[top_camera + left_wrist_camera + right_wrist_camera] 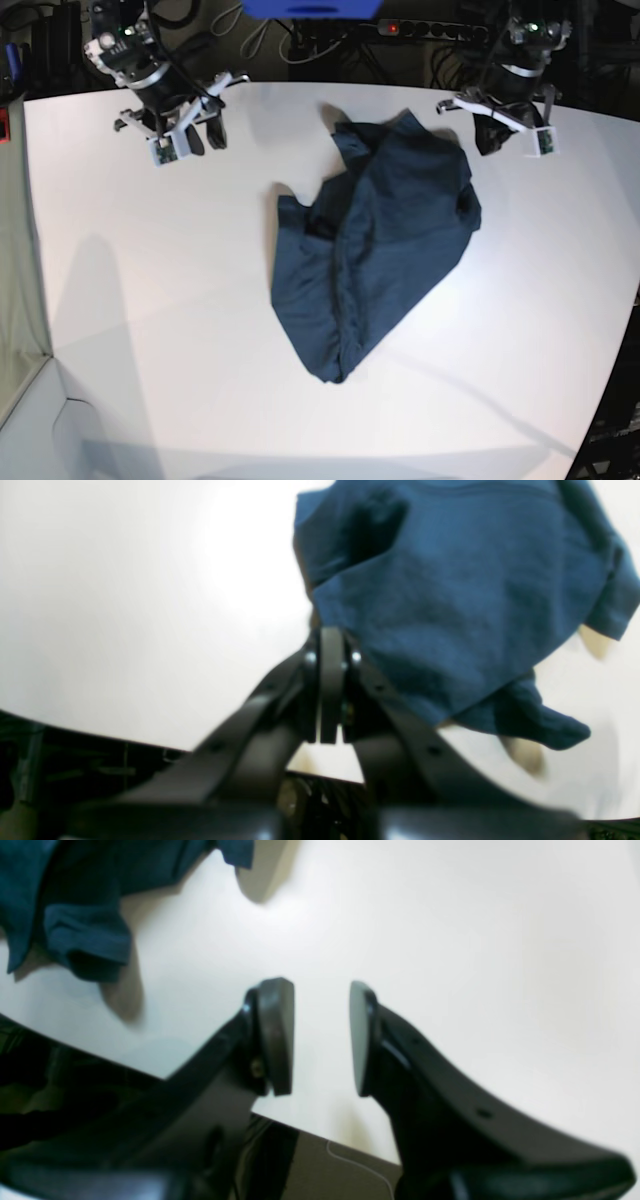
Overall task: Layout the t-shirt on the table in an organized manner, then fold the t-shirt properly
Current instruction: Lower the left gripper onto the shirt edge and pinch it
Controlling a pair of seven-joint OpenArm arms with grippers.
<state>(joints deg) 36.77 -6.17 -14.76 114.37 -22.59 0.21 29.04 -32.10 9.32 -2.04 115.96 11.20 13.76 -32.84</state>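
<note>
A crumpled navy t-shirt (375,245) lies mid-table (150,330). The right gripper (190,135) sits at ten o'clock from it, the left gripper (497,135) at two o'clock.

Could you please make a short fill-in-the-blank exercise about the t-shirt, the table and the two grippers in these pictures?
1. The navy t-shirt lies ____ on the white table, not yet spread flat.
2. The left gripper has its jaws ____, with nothing between them.
3. The right gripper has a gap between its pads and holds ____.
4. In the base view, both grippers are at the ____ edge of the table.

Missing words: crumpled; shut; nothing; far
</note>
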